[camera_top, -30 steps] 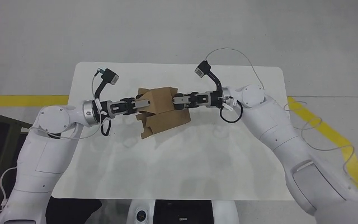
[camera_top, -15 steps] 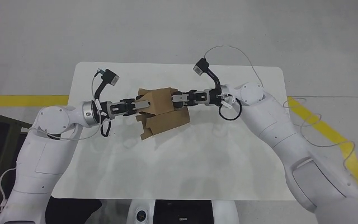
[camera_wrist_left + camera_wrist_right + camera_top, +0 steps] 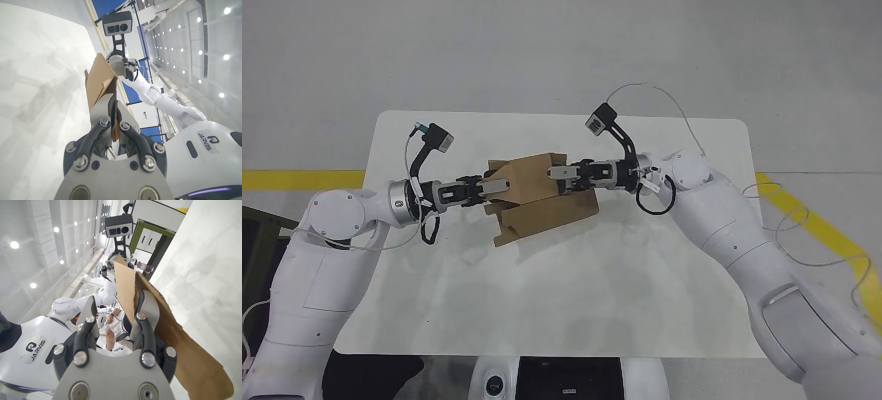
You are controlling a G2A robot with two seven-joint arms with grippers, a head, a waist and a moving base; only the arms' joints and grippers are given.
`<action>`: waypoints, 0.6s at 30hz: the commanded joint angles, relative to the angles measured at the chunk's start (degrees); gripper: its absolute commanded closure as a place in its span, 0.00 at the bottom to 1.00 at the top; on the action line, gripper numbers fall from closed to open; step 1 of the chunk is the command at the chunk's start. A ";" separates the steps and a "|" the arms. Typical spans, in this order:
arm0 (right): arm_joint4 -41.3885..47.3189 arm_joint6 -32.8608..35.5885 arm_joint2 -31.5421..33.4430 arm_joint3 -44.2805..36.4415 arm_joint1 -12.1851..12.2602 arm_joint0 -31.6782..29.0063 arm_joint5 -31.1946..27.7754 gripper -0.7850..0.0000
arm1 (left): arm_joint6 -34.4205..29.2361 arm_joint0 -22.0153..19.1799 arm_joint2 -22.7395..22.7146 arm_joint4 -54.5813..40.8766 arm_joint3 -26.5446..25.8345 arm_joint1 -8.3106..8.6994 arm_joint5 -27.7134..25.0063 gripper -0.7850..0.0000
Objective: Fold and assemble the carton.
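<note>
A brown cardboard carton [image 3: 542, 195], partly unfolded, is held up over the middle of the white table [image 3: 642, 290]. From one side my left gripper [image 3: 498, 187] is shut on a flap edge; in the left wrist view that flap [image 3: 99, 81] is pinched between the fingers of the left gripper [image 3: 112, 99]. From the other side my right gripper [image 3: 560, 174] meets the carton's upper edge. In the right wrist view, the right gripper [image 3: 117, 298] is open. A carton panel [image 3: 124, 291] stands between its fingers, close against one finger [image 3: 146, 306].
The table has bare surface all around the carton, with wide room toward its front edge. A yellow floor stripe [image 3: 282, 179] runs past both ends of the table.
The right gripper has shifted slightly toward the carton's top edge. The carton's side nearest it has swung outward and the box looks wider. The left gripper keeps its hold.
</note>
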 commanded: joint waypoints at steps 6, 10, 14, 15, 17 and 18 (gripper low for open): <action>-0.82 1.18 1.79 -1.47 0.54 -0.51 1.18 0.49 | -0.01 0.17 0.07 0.30 0.14 0.05 -0.04 1.00; -2.20 1.70 1.67 -1.96 0.47 -0.25 1.70 0.51 | -0.02 0.16 0.18 0.47 0.26 0.06 -0.07 1.00; -3.09 1.48 1.15 -1.61 0.12 0.36 1.49 0.54 | -0.09 0.05 0.28 0.55 0.37 0.07 -0.03 1.00; -3.44 1.39 0.98 -1.43 0.04 0.59 1.39 0.55 | -0.09 0.03 0.30 0.59 0.40 0.07 -0.04 1.00; -4.04 1.30 0.55 -1.08 -0.13 1.00 1.30 0.56 | -0.11 0.02 0.38 0.60 0.49 0.07 -0.01 1.00; -4.12 1.30 0.34 -0.94 -0.22 1.15 1.30 0.56 | -0.21 0.00 0.44 0.60 0.49 0.07 -0.05 1.00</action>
